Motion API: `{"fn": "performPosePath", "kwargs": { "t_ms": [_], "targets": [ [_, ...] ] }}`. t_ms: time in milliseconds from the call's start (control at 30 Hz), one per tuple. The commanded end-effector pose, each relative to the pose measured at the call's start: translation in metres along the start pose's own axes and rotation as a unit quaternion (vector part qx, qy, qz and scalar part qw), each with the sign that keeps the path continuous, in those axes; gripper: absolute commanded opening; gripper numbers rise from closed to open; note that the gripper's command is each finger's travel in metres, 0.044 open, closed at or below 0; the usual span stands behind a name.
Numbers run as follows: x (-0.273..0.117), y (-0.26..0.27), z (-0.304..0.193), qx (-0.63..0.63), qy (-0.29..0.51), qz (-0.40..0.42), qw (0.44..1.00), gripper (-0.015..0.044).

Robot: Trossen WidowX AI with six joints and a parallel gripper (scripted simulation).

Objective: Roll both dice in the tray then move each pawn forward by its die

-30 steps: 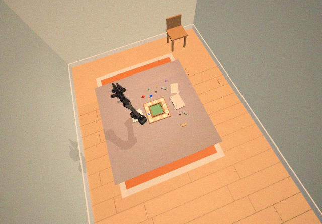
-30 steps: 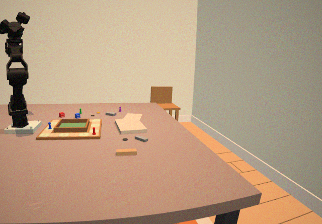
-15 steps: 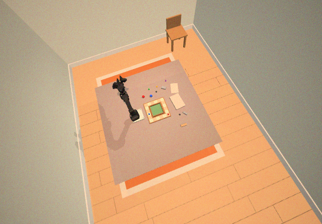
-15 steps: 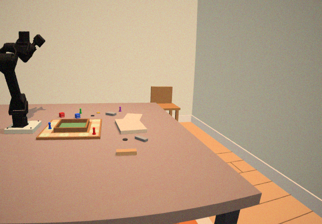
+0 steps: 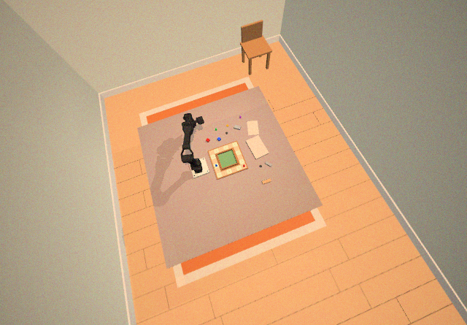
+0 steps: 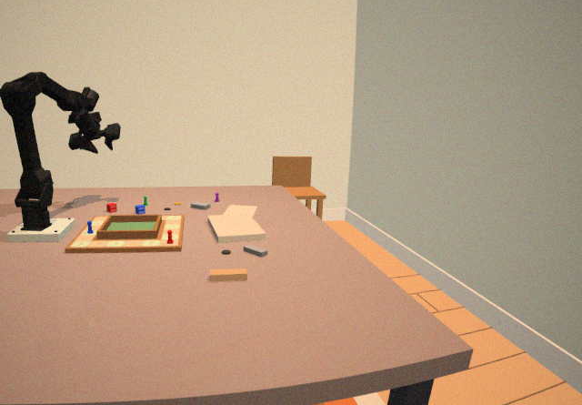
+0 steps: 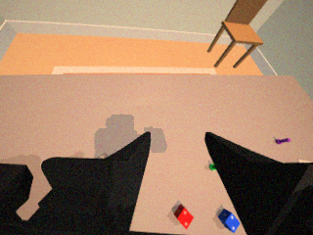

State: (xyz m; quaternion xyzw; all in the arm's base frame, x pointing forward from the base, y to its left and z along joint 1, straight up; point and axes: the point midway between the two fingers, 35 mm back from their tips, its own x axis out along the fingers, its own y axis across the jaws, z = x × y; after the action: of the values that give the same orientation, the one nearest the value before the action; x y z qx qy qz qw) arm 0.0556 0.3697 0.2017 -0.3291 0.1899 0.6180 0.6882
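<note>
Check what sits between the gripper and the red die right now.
Nothing: in the exterior view the gripper hangs open, high above the red die, with only air between them. The wrist view agrees.
</note>
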Motion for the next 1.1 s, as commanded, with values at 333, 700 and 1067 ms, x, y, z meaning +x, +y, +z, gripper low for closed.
{"fn": "performPosePath", "kwargs": {
  "t_ms": [333, 700, 1067],
  "targets": [
    [0.024, -0.047, -0.170, 0.370, 0.390, -0.050, 0.841, 0.0275],
    [0.025, -0.044, -0.170, 0.370, 0.390, -0.050, 0.841, 0.0275],
    [0.037, -0.041, -0.182, 0.370, 0.391, -0.050, 0.841, 0.0275]
  ]
}}
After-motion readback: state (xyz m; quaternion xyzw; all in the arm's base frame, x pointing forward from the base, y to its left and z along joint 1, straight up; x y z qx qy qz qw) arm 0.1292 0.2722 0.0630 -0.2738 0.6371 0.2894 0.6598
